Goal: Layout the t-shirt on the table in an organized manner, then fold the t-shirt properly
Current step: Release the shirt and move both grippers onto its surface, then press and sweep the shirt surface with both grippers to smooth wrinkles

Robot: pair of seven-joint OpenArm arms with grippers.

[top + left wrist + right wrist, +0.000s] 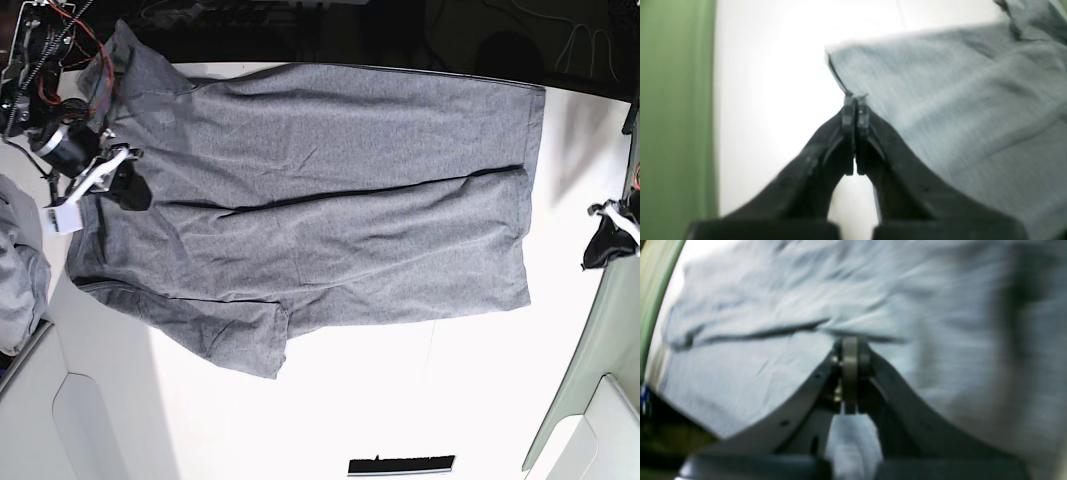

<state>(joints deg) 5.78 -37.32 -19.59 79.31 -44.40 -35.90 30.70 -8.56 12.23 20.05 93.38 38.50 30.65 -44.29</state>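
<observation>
The grey t-shirt lies spread across the white table, one sleeve toward the front left, with a long crease across its middle. My right gripper hovers over the shirt's left end near the shoulder. In the right wrist view the right gripper is shut, its tips at a fold in the t-shirt; I cannot tell whether cloth is pinched. My left gripper hangs off to the right, apart from the shirt's hem. In the left wrist view the left gripper is shut, pointing at the t-shirt edge over the table.
A paler grey cloth bundle sits at the left edge. A black strip lies near the front edge. A green surface borders the table in the left wrist view. Cables and the right arm's body stand at the back left.
</observation>
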